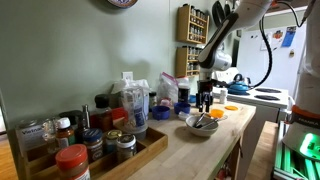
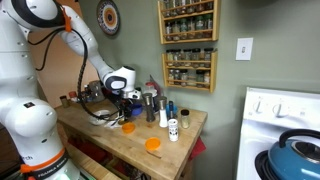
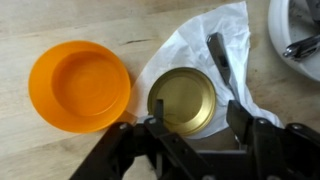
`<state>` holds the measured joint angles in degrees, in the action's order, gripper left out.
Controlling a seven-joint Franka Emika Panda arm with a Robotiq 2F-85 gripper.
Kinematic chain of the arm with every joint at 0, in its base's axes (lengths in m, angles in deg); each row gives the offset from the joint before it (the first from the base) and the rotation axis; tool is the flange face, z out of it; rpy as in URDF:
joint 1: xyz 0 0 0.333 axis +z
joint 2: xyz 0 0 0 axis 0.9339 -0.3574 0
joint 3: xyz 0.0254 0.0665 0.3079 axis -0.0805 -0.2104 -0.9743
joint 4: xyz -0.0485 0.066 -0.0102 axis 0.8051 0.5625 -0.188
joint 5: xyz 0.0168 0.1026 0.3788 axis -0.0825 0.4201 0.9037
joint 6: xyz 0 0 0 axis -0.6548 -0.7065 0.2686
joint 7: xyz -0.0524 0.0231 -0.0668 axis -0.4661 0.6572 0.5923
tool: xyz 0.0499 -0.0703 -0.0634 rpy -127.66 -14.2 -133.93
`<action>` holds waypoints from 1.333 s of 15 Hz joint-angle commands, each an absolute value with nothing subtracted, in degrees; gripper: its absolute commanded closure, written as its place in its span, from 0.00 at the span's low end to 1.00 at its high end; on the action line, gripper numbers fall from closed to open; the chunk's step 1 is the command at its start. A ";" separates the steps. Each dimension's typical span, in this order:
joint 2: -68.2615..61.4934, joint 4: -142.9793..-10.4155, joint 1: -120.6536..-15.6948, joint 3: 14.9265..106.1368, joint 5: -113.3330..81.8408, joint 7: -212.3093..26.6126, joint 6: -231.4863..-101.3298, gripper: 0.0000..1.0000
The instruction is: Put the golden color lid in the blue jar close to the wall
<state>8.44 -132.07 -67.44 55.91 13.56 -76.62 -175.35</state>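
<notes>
Golden lid (image 3: 182,100): lies flat on a crumpled white sheet (image 3: 235,30), directly under the claw (image 3: 197,128), between its two fingers (image 3: 240,122). It appears to be hollow side up.

Claw state: jaws apart, nothing clamped. In the wrist view one finger sits at the lid's rim and the opposite one stands just off it, so you look off-centre. Neither pad touches the rim yet.

Just out past the finger at the rim is an orange dish (image 3: 80,85), off the sheet, close to the lid but apart from it. A dark slender object (image 3: 218,55) lies on the sheet just beyond the lid; cannot identify it. Further out, past the opposite finger, is a white bowl (image 3: 300,25) holding metal utensils.

Well away from the claw, toward the wall: in an exterior view the blue jar (image 1: 160,113) looks to be the squat one beside the tall clear plastic jars (image 1: 135,100). A second blue item stands between it and the claw; too small to tell what it is.

Risks, judged from here:
- The lid is thin and low. Close too high and the pads skate over the rim.
- Off-centre closing would shove the lid across the slick sheet, toward the dark object.
- Go too low and you pinch the sheet with the lid and drag it along.
- On the carry, the nearer blue item invites a wrong drop.
- The tall clear jars crowd the target, so a wide approach could knock them.
</notes>
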 commanded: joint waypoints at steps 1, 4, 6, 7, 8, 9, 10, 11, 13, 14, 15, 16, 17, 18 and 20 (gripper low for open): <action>6.76 -130.48 -68.81 55.64 12.80 -76.37 -176.25 0.56; 7.27 -130.43 -69.35 56.02 9.91 -77.34 -175.63 0.59; 7.16 -130.54 -69.59 56.44 6.24 -78.42 -175.23 0.58; 6.98 -130.52 -69.77 56.70 4.59 -78.94 -174.89 0.62; 6.83 -130.49 -69.91 56.91 3.24 -79.35 -174.62 0.63; 6.72 -130.60 -70.00 57.03 2.11 -79.93 -174.46 0.70; 6.69 -130.66 -70.07 57.03 1.49 -79.95 -174.31 0.72; 6.69 -130.80 -70.03 56.83 1.12 -79.96 -174.06 0.78; 6.98 -131.22 -69.80 56.53 0.21 -80.23 -173.63 0.74; 7.03 -131.32 -69.78 56.51 -0.33 -80.34 -173.31 0.74; 7.26 -131.54 -69.83 56.64 -1.14 -80.74 -172.80 0.75; 7.26 -131.63 -69.87 56.67 -1.55 -80.84 -172.49 0.74; 7.07 -131.71 -69.96 56.66 -1.48 -80.68 -172.37 0.79; 6.95 -131.77 -69.95 56.63 -1.59 -80.76 -172.21 0.81; 6.53 -131.69 -69.90 56.30 -0.62 -80.08 -172.13 0.97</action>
<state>6.74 -131.40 -69.72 56.63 -0.02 -79.32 -173.25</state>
